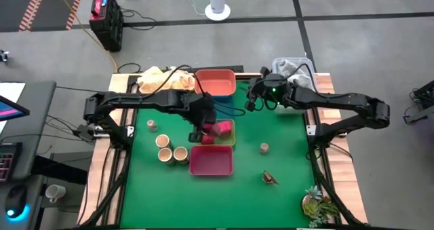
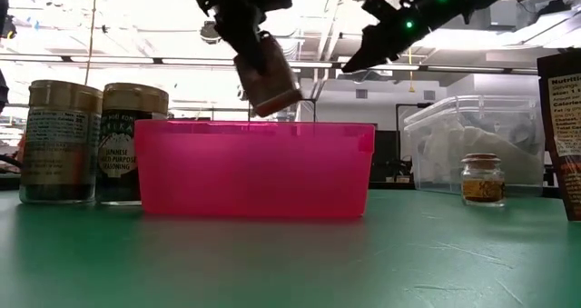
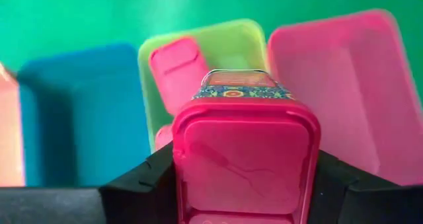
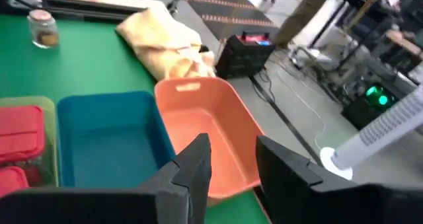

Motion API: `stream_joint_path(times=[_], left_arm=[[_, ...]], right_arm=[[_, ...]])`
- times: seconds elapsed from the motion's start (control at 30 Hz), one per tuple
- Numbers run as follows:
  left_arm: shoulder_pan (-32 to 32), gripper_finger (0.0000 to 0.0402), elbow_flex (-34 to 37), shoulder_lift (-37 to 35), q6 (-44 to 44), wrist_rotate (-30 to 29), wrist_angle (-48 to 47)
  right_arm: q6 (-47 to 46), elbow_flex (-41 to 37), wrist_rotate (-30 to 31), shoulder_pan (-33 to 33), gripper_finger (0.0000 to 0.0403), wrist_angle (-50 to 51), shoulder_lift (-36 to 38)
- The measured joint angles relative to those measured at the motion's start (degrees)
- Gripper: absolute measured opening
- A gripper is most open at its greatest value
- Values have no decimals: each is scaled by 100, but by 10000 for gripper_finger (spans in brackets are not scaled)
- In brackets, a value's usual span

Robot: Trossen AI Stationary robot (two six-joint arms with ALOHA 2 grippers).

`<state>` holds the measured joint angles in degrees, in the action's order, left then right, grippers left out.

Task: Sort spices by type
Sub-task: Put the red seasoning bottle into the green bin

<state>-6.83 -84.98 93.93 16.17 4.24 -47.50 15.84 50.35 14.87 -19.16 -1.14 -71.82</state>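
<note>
A: High view first. Where did the left gripper (image 1: 201,129) sit?

B: Over the yellow-green tray (image 1: 229,136) at mid-table, clamped on a magenta-pink spice container (image 1: 208,139). Another pink container (image 1: 222,127) lay inside that tray. The magenta tray (image 1: 211,161) was just below it in the picture, the blue tray (image 1: 230,112) and the salmon tray (image 1: 216,83) above it.

A: And the other spices?

B: Three tan jars (image 1: 170,152) clustered left of the magenta tray, a small jar (image 1: 152,125) farther left, another small one (image 1: 264,147) to the right, and a dark brown piece (image 1: 270,178) lower right. The right gripper (image 1: 252,99) hung by the salmon tray's right end.

A: Low view?

B: The held container (image 2: 269,74) hung tilted above the magenta tray (image 2: 254,167). Two labelled jars (image 2: 95,143) stood at that tray's left, a small cork-topped jar (image 2: 481,179) off to the right.

A: Left wrist view?

B: The dark fingers (image 3: 142,184) pressed both sides of the pink container (image 3: 244,161), its lid facing the camera. Beyond it another container (image 3: 177,69) lay in the yellow-green tray (image 3: 231,45).

A: Right wrist view?

B: Its fingers (image 4: 198,161) stood narrowly apart, holding nothing, above the salmon tray (image 4: 211,125) and beside the blue one (image 4: 109,138).
</note>
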Motion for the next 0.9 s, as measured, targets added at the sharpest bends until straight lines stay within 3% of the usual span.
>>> stream_joint_path(times=[0.33, 0.67, 0.9], left_arm=[[170, 207, -9, 146, -754, -88, 1031], [269, 207, -224, 968, -1033, -145, 1244], [265, 207, -292, 1026, -1098, -288, 1214]], right_arm=[[-297, -9, -2, -128, 152, 421, 689], [-307, -874, -5, -182, 152, -276, 1867], [-349, -1045, -15, 78, 152, -260, 2243]])
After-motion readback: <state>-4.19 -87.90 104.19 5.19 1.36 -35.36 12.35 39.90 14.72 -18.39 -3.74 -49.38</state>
